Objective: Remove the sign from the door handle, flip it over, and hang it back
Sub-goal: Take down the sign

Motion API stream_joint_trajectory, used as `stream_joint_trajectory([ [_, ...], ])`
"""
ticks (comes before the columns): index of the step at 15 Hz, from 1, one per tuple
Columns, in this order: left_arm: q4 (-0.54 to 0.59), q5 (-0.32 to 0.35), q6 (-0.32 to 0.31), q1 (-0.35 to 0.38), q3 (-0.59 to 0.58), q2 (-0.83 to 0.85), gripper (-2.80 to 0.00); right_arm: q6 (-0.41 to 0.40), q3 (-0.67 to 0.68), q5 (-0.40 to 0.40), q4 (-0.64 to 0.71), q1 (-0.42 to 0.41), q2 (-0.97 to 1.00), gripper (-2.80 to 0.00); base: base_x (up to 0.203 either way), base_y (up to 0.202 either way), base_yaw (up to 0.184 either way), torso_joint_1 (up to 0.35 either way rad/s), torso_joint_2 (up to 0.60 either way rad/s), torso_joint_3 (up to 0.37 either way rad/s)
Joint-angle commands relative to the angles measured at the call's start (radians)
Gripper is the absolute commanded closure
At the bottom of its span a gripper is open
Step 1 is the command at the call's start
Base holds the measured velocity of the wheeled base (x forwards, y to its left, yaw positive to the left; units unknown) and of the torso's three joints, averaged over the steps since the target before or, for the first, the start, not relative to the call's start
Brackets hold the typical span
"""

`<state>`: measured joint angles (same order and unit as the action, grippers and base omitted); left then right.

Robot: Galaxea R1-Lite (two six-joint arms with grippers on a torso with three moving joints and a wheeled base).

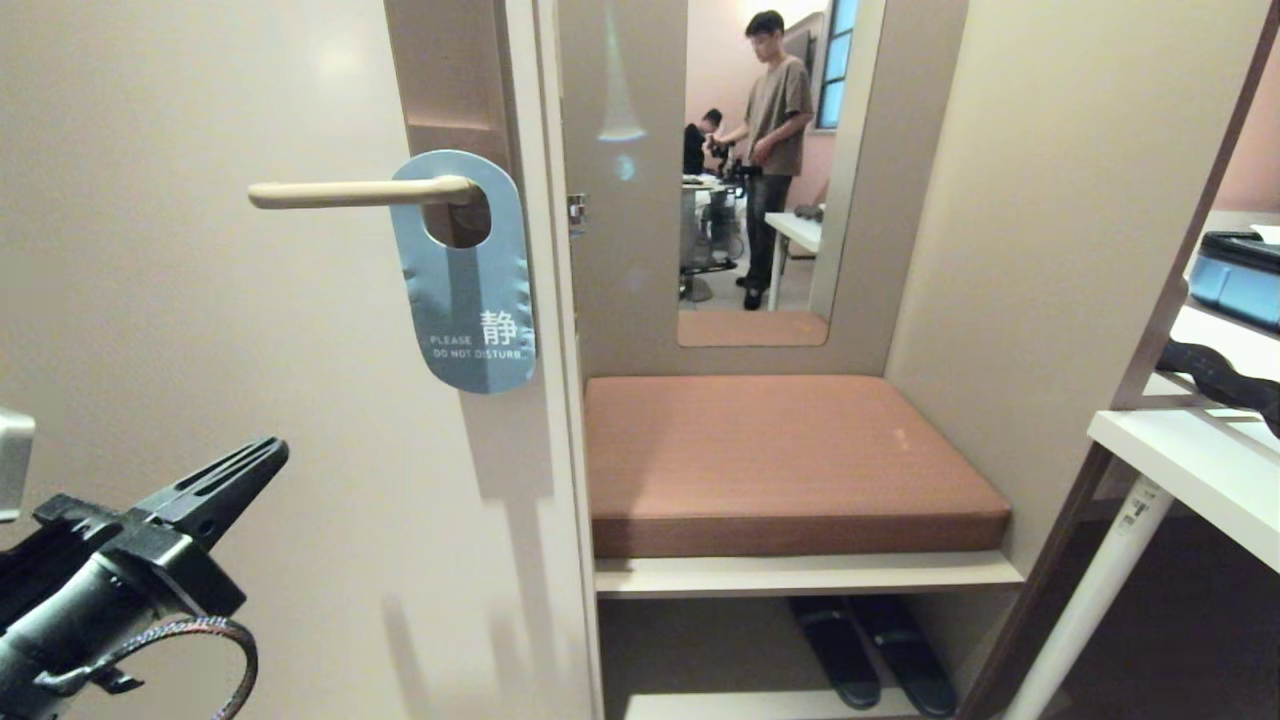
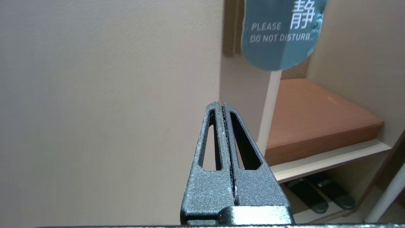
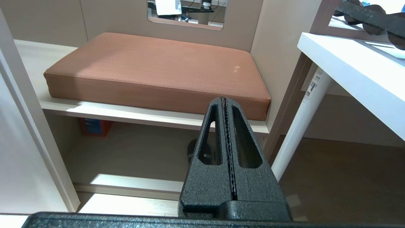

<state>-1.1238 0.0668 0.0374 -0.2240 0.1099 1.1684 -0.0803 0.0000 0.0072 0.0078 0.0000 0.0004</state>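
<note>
the left tool (image 1: pixel 262 458) has its two fingers pressed flat together, with no gap between them, and it holds nothing. it is in the lower left of the head view, in front of the cream door (image 1: pixel 200 400), and it touches neither the door nor the sign. its tip points up and toward the sign, but it is well apart from it and lower than it. the left arm comes in from the bottom left corner, tilted upward, with a braided cable loop under its wrist

the right tool (image 3: pixel 225 101) is also fully closed and empty. it shows only in its own wrist view, where it points about level toward the brown seat cushion (image 3: pixel 152 66) and the shelf under it, and touches nothing

the sign (image 1: pixel 470 290) hangs by its hole on the door handle (image 1: pixel 350 192), close to the elbow of the handle, with the blue face to the front. it hangs a little tilted, and its lower part lies against the edge of the door. on it i can read a large white chinese character "静" and the words "please do not disturb" in white capitals. the same words show in the left wrist view

a pair of dark slippers (image 1: pixel 870 650) lies below the cushion shelf. a white worktop (image 1: pixel 1190 470) is on the right. in the mirror behind the seat a standing person (image 1: pixel 775 150) can be seen reflected
</note>
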Motion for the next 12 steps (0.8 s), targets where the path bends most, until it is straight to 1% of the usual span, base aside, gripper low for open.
stream_joint_trajectory([
  [1,-0.007,0.001,0.001,0.010,-0.036,-0.081,0.00,-0.001,0.000,0.000,0.000,0.000,0.000,0.00,0.000,0.000,0.000,0.000,0.00,0.000],
  [3,-0.007,-0.019,0.000,0.023,-0.041,-0.112,0.00,-0.001,0.000,0.000,0.000,0.000,0.000,0.00,0.000,0.000,0.000,0.000,0.00,0.000],
  [5,-0.007,-0.028,-0.004,0.068,-0.043,-0.136,0.00,-0.001,0.000,0.000,0.000,0.000,0.000,0.00,0.000,0.000,0.000,0.000,0.00,0.000],
  [8,-0.004,-0.028,-0.008,0.112,-0.097,-0.215,0.00,-0.001,0.000,0.000,0.000,0.000,0.000,0.00,0.000,0.000,0.000,0.000,0.00,0.000],
  [9,0.017,-0.029,-0.011,0.120,-0.103,-0.259,0.00,-0.001,0.000,0.000,0.000,0.000,0.000,0.00,0.000,0.000,0.000,0.000,0.00,0.000],
  [12,0.208,-0.029,-0.017,0.132,-0.108,-0.456,0.00,-0.001,0.000,0.000,0.000,0.000,0.000,0.00,0.000,0.000,0.000,0.000,0.00,0.000],
])
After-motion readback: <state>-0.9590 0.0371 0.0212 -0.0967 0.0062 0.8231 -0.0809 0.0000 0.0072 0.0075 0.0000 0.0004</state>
